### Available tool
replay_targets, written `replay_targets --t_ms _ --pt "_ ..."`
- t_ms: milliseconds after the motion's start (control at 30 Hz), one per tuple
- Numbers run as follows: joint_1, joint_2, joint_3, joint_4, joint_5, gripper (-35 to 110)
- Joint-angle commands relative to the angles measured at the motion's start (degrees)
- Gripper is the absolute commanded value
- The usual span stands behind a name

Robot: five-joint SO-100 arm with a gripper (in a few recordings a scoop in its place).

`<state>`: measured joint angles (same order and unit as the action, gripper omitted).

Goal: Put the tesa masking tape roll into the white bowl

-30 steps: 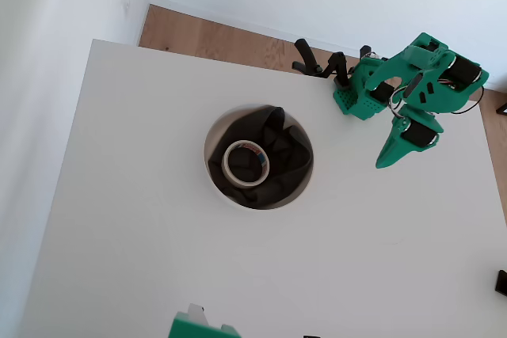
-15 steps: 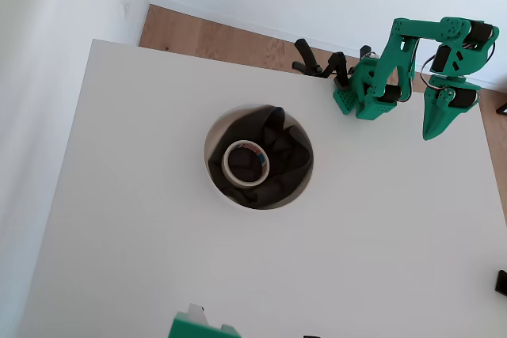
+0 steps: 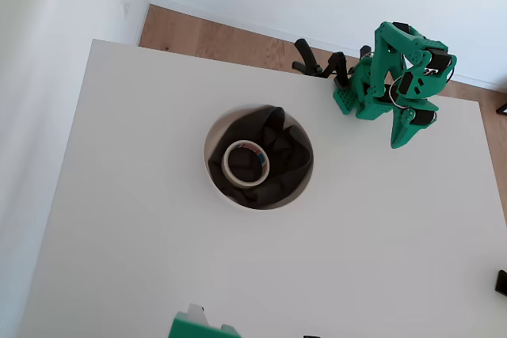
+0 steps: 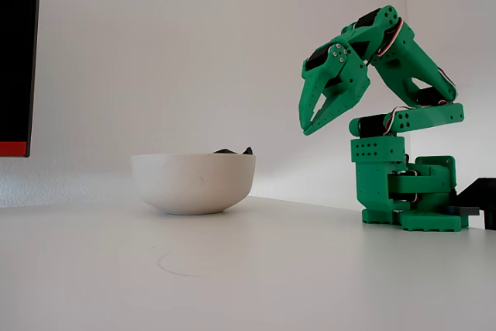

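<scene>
In the overhead view, the white bowl (image 3: 258, 156) sits at the centre of the white table (image 3: 142, 259), lined with black cloth (image 3: 277, 152). The tesa masking tape roll (image 3: 246, 162) lies flat on that cloth, left of the bowl's middle. At upper right, well apart from the bowl, the green arm (image 3: 396, 69) is folded over its base. Its gripper (image 3: 402, 138) points down with fingers pressed together, empty; in the fixed view it (image 4: 308, 125) hangs in the air, right of the bowl (image 4: 192, 182).
</scene>
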<state>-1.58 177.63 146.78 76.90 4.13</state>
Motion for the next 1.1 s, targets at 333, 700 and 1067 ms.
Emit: replay_targets --t_ms 333,700,1067 --pt "1.14 16.7 13.97 2.64 0.44 -8" --pt "-0.26 16.7 19.07 2.9 0.62 -8" --pt "0.18 16.7 19.07 2.9 -0.7 -8"
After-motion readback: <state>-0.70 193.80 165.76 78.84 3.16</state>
